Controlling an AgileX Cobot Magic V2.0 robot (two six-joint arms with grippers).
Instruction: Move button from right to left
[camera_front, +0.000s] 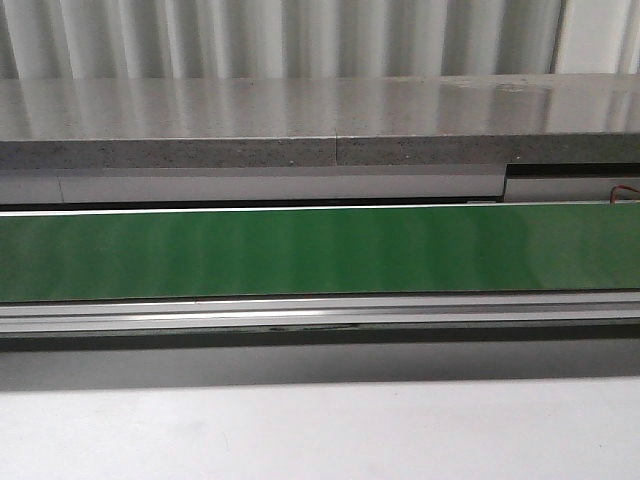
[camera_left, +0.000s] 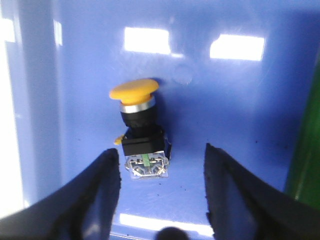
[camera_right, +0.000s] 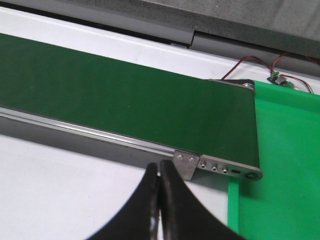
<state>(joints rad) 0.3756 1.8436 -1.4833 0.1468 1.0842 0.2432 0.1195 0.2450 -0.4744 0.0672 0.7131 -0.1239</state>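
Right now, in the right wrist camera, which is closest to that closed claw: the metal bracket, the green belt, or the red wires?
1. Metal bracket, on the belt frame's edge just past the right gripper.
2. Green belt, beyond the bracket.
3. Red wires, farthest, past the belt's end.

Left wrist view: the left arm's matte black curved gripper (camera_left: 162, 192) shows two broad fingers (camera_left: 97, 200) tapering to blunt tips. Right wrist view: the right arm's matte black gripper (camera_right: 159, 185), two smooth fingers (camera_right: 175, 210) narrowing toward twelve o'clock.
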